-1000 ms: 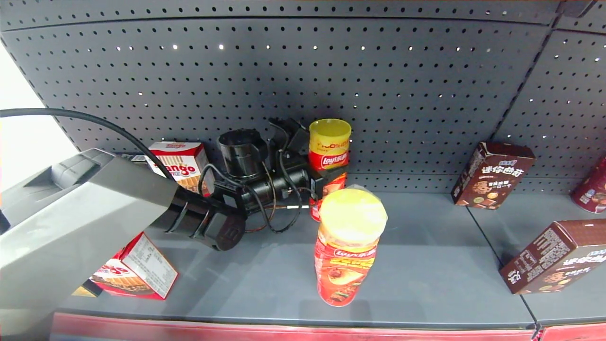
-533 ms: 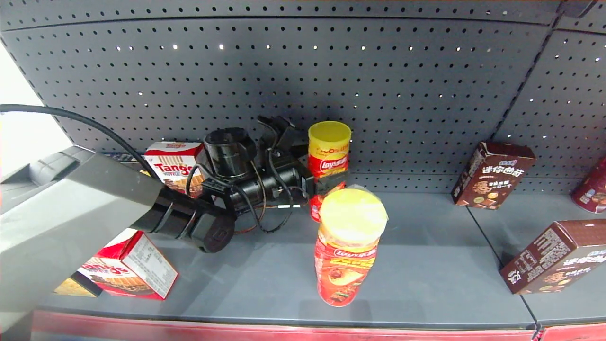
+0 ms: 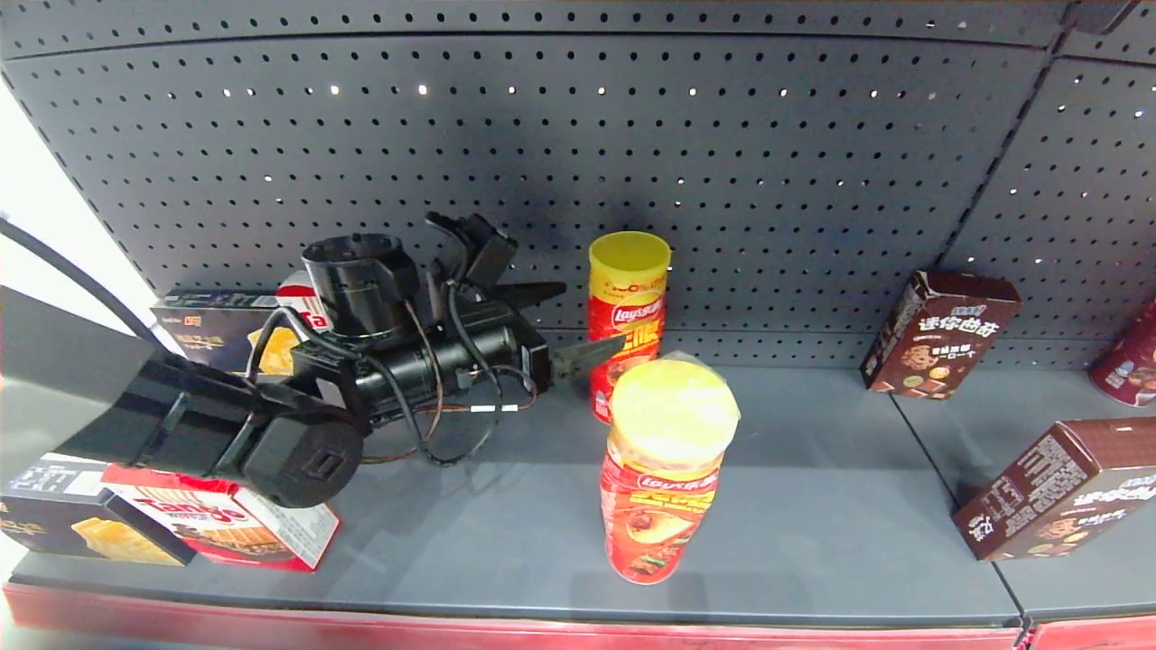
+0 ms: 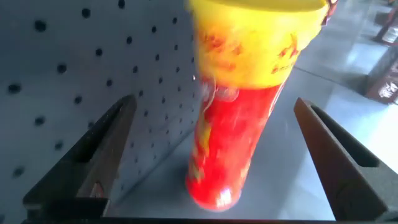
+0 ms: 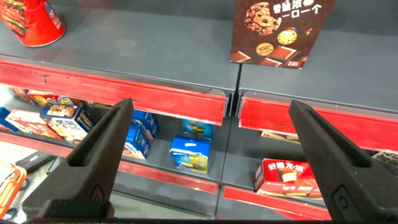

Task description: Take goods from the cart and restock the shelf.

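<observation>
On the head view my left arm covers part of the wafer box (image 3: 226, 533) at the front left of the shelf (image 3: 813, 506) and much of a dark box (image 3: 212, 329) behind it. The front can (image 3: 664, 469) hides the foot of the back can (image 3: 629, 293), and the brown box (image 3: 1057, 487) at far right is cut off. The left gripper (image 3: 587, 316) is spread wide beside the back can and holds nothing; whether its lower tip touches the can I cannot tell. On the left wrist view that can is blurred, its top cut off, standing by the pegboard (image 4: 74, 56) between the fingers (image 4: 93, 162) with a gap to each. On the right wrist view the right gripper (image 5: 210, 106) is spread and empty before the red shelf edge; a biscuit box (image 5: 280, 31) is cut off.
</observation>
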Robot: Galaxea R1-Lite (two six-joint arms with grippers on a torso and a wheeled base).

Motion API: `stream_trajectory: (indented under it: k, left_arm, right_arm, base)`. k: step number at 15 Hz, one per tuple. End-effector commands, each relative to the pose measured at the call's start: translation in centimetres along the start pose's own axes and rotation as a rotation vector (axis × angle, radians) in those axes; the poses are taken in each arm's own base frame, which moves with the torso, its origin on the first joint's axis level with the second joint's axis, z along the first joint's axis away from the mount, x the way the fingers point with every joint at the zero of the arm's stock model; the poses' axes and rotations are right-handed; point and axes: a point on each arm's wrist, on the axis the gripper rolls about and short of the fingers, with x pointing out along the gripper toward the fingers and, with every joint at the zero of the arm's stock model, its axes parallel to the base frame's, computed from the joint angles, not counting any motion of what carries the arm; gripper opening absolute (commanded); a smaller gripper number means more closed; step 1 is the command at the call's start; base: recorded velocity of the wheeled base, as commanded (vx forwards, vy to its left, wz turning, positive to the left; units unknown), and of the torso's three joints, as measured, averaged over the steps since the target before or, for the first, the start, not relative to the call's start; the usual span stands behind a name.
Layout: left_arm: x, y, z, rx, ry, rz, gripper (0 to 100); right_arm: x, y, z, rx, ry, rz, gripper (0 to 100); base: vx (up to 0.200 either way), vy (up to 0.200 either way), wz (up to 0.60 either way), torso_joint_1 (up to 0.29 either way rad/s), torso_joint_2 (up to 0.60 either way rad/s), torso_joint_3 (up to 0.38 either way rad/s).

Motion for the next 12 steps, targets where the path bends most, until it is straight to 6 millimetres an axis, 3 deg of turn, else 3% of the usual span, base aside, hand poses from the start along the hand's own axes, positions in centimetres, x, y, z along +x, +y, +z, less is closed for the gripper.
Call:
stream_trajectory:
  k: [1,8,12]
  left_arm:
    - [-1.3,-0.3,1.7,0.031,0.004,0.01,100]
    - [-3.9,-1.1,2.7,-0.05,0.24,0.115,100]
    - [-3.7,-1.4,3.0,0.01,0.256,0.183,100]
  right_arm:
    - [0.0,0.0,0.0,0.0,0.001,0.0,100]
    - [0.0,0.0,0.0,0.0,0.001,0.0,100]
    - [0.0,0.0,0.0,0.0,0.001,0.0,100]
  base:
    - [0.0,0.0,0.0,0.0,0.0,0.0]
    - [0.0,0.0,0.0,0.0,0.0,0.0]
    - [0.0,0.0,0.0,0.0,0.0,0.0]
